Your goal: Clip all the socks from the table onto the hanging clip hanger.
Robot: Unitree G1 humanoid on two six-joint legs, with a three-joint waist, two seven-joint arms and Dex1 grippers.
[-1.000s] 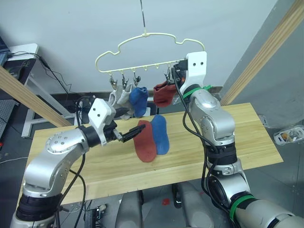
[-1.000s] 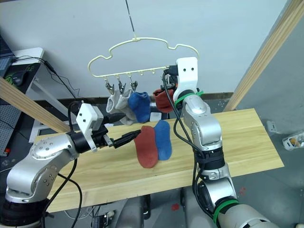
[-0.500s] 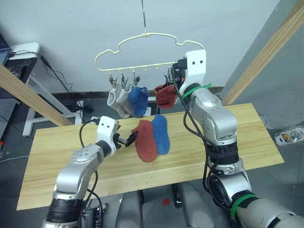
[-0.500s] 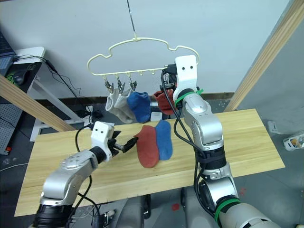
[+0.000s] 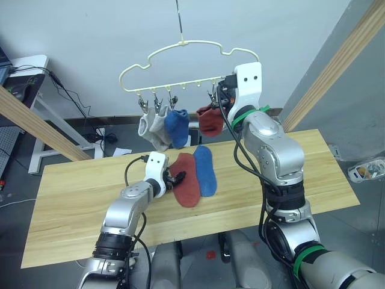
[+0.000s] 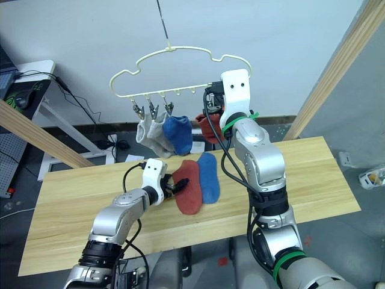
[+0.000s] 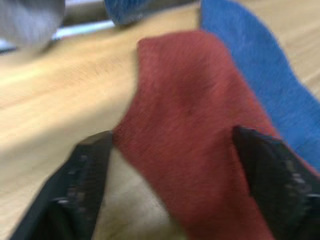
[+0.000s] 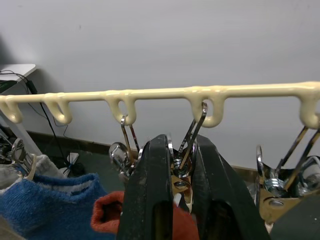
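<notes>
Left end effector: hovering low over the tabletop, fingers spread apart and straddling the left edge of the rust-red sock.
Blue sock: lying flat, touching the red one's right edge.
Right end effector: pinching a silver clip on the clip hanger.
Hanging socks: two grey, one blue, one red.
Surroundings: slanted wooden poles flanking the tabletop.
</notes>
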